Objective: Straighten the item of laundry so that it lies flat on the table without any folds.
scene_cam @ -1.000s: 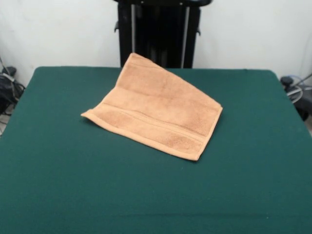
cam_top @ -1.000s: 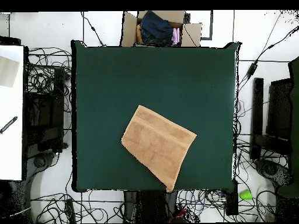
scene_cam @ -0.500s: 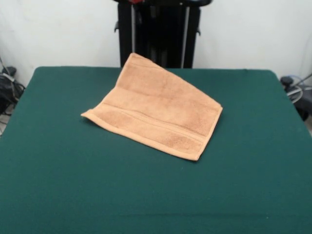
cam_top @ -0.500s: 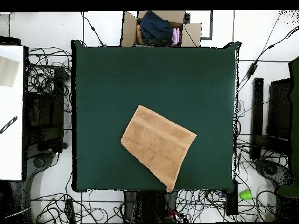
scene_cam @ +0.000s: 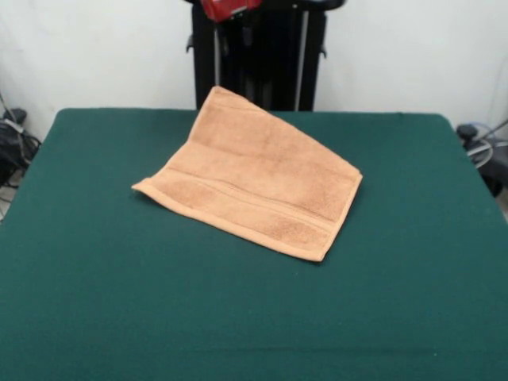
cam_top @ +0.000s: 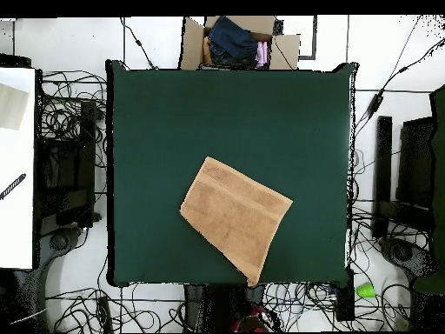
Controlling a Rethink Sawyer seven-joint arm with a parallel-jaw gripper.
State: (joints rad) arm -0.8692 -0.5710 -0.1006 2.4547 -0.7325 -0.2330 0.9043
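A red bit of the arm shows at the top edge of the front view, above the black pedestal; overhead view has a red speck at the bottom edge by the base. Pincer itself only faintly visible, in the front view, but it's open.

Towel lies on the green bench, w/ nothing touching it. Orange-tan, roughly four-sided, turned at an angle to the bench edges. Front view: one corner points toward the pedestal and reaches the bench's far edge; opposite hem faces the camera, w/ a woven band stripe running along just inside it. Left corner at the hem looks slightly lifted or curled. Surface mostly smooth, faint crease lines parallel to the band.

Overhead view: towel sits in the bench's lower half, one corner right at the base-side edge, approx. centre across the width. Rest of the bench is bare felt.

Off the bench, overhead: cardboard box w/ dark clothes beyond the far edge, cables on the floor at both sides.
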